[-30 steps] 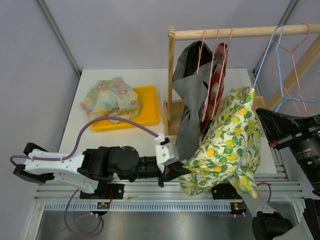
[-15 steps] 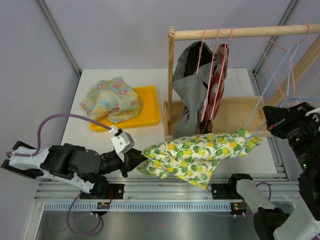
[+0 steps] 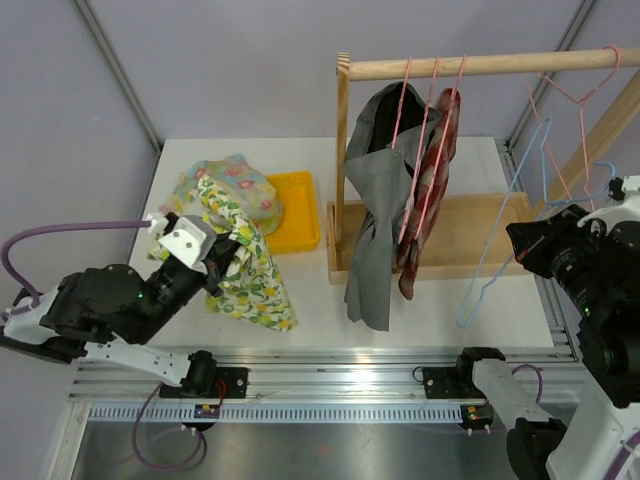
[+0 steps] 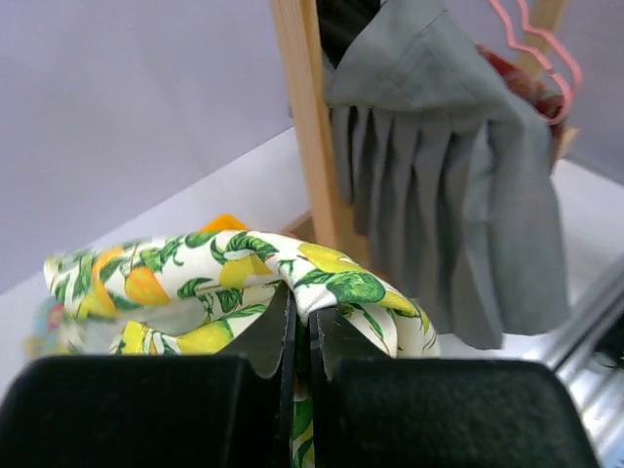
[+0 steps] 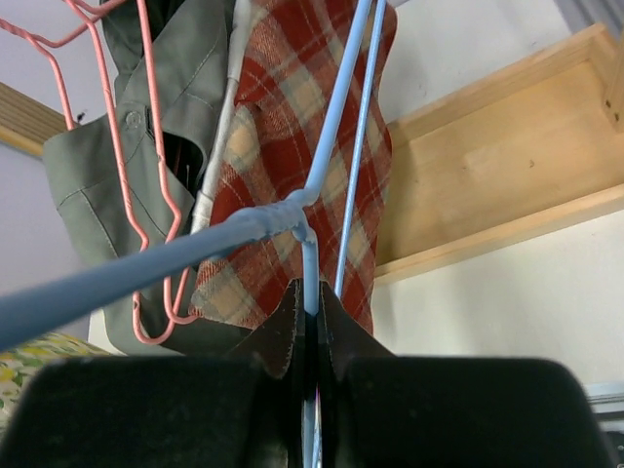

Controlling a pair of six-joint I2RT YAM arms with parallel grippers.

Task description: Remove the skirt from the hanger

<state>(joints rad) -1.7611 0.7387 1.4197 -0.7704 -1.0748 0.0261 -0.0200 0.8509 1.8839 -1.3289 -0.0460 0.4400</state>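
Pinching lemon-print skirt (image 3: 245,272) in left gripper (image 4: 300,330), right gripper (image 5: 309,320) clamped on blue hanger (image 5: 195,246)

skirt (image 3: 245,275) L of rack (image 3: 343,170), hanger (image 5: 146,265) R

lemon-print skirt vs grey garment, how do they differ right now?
The lemon-print skirt is off any hanger, bunched in the left gripper; the grey garment hangs full length from a pink hanger on the rod. The skirt is patterned, the garment plain. Both are clothing.

Grey walls (image 3: 230,70) w/ white table (image 3: 318,300)
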